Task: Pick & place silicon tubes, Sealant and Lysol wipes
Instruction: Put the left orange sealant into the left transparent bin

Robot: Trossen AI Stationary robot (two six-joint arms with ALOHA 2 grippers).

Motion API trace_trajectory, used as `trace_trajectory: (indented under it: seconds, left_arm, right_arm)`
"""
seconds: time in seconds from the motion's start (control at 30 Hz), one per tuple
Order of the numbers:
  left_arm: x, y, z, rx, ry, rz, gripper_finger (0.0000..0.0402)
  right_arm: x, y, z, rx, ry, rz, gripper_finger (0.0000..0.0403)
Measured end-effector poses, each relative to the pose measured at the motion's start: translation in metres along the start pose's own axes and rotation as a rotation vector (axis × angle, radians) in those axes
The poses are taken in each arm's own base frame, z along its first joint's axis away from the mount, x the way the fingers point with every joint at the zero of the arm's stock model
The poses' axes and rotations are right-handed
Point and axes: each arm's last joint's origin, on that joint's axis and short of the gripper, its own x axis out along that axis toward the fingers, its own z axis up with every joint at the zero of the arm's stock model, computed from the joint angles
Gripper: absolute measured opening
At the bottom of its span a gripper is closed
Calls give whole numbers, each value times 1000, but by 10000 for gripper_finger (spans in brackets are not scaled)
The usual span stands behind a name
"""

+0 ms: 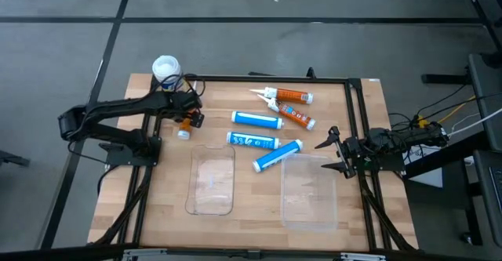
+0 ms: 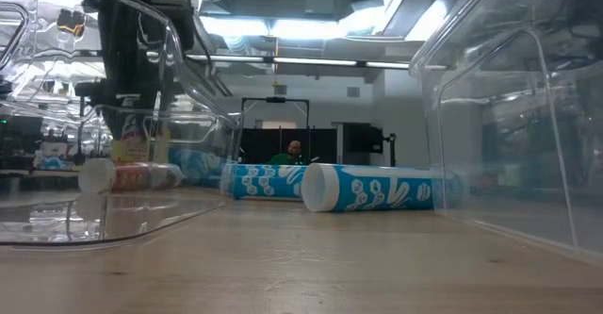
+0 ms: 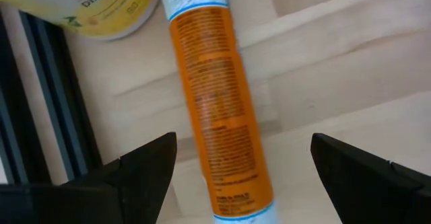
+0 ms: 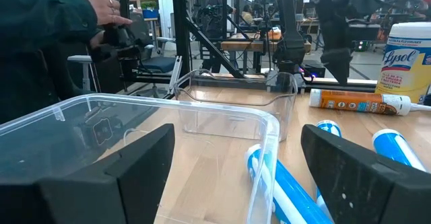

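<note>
Orange tube lying flat on the desk beneath the left hand, beside the yellow can of wipes.

The left hand hangs over the tube with its fingers spread, one on each side and neither touching. To do this step well, it should probably come straight down with the tube centred, fingers crossing the long axis, and close on the mid-body so the tube lifts level. In the high view the tube's long axis runs toward the desk's front edge, white cap end nearest that edge. The right hand waits spread at the right edge beside a clear bin, holding nothing.
</note>
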Motion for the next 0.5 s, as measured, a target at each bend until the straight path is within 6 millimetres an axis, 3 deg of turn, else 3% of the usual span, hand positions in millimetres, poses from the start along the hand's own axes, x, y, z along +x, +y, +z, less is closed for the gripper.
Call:
trace_trajectory:
  seconds: [0.5]
  left_arm:
    - [31, 2, 12, -73, 73, 85, 336]
  right_arm:
    - [0, 0, 0, 0, 0, 0, 323]
